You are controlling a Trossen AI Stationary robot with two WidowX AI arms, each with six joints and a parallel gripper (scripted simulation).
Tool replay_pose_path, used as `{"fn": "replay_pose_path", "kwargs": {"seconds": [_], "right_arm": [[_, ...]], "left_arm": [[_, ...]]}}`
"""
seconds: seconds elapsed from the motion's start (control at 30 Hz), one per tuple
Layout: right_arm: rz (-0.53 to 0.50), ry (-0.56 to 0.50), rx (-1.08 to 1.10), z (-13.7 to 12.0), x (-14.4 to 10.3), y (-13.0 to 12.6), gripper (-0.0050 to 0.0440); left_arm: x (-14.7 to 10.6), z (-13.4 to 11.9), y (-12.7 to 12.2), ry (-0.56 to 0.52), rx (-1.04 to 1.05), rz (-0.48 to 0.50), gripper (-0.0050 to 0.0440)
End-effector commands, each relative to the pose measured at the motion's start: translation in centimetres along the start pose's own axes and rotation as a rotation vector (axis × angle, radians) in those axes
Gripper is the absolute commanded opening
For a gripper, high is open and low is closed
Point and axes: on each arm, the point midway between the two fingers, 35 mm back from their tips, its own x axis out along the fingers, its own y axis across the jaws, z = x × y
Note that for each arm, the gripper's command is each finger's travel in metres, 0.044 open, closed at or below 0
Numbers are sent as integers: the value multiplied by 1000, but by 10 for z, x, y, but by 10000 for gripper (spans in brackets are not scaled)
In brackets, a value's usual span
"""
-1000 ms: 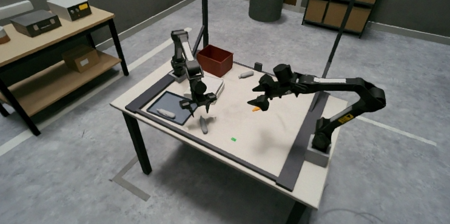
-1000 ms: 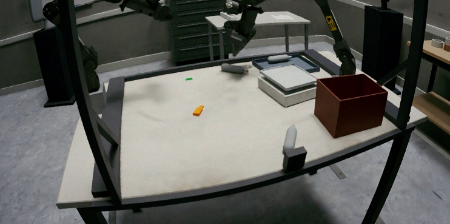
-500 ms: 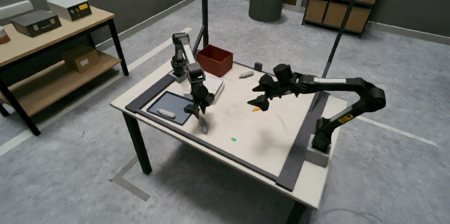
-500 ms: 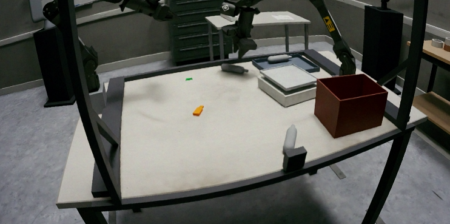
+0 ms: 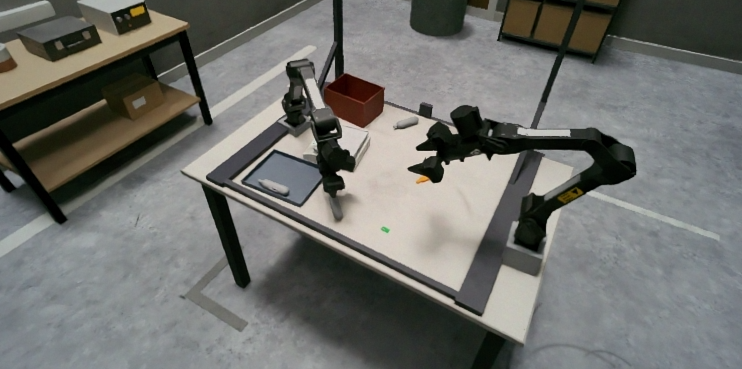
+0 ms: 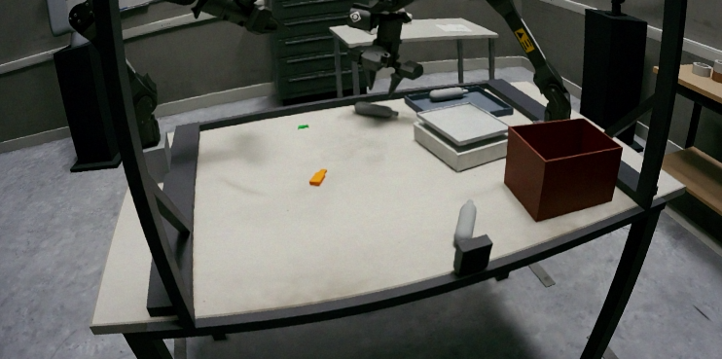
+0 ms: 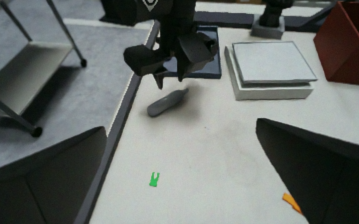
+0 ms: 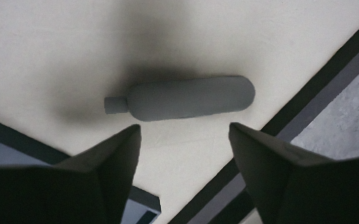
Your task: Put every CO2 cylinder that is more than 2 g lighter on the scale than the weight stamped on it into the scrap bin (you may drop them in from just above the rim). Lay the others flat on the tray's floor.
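Observation:
A dark grey CO2 cylinder [image 5: 337, 209] [image 6: 374, 110] [image 7: 166, 103] [image 8: 191, 97] lies on the table beside the tray [image 5: 293, 159] [image 7: 211, 75]. My right gripper [image 6: 381, 89] [image 7: 170, 85] [image 8: 185, 130] is partly open and empty above it, its finger line roughly along the cylinder's length. A lighter cylinder [image 5: 273, 187] [image 6: 445, 93] lies in the tray. Another light cylinder [image 5: 406, 123] [image 6: 465, 220] lies near the scrap bin [image 5: 353, 106] [image 6: 570, 184] [image 7: 346, 60]. The scale [image 6: 462, 124] [image 7: 276, 62] bears nothing. My left gripper [image 5: 413, 157] [image 7: 181, 129] is open and empty, high above the table. No stamp is legible.
An orange piece [image 5: 422, 179] [image 6: 318, 177] [image 7: 292, 202] and a small green piece [image 5: 386, 229] [image 6: 303, 126] [image 7: 154, 180] lie on the table. A black block [image 5: 425, 109] [image 6: 473, 255] stands at the table edge beside the light cylinder. Dark frame posts rise at the table's edge.

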Motion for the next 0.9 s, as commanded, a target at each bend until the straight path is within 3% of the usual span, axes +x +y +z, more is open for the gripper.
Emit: {"fn": "replay_pose_path", "kwargs": {"seconds": [0.0,0.2,0.27,0.77,0.87], "right_arm": [[-6,3,-187,2,-9,-7,252],[32,0,-506,4,-6,-6,252],[32,0,-506,4,-6,-6,252],[124,-64,-1344,7,3,-3,252],[128,-72,-1396,6,3,-3,252]], "left_arm": [[-4,6,0,-20,-1,-1,440],[-4,6,0,-20,-1,-1,440],[-4,6,0,-20,-1,-1,440],[-4,6,0,-20,-1,-1,440],[-4,6,0,-20,-1,-1,440]]}}
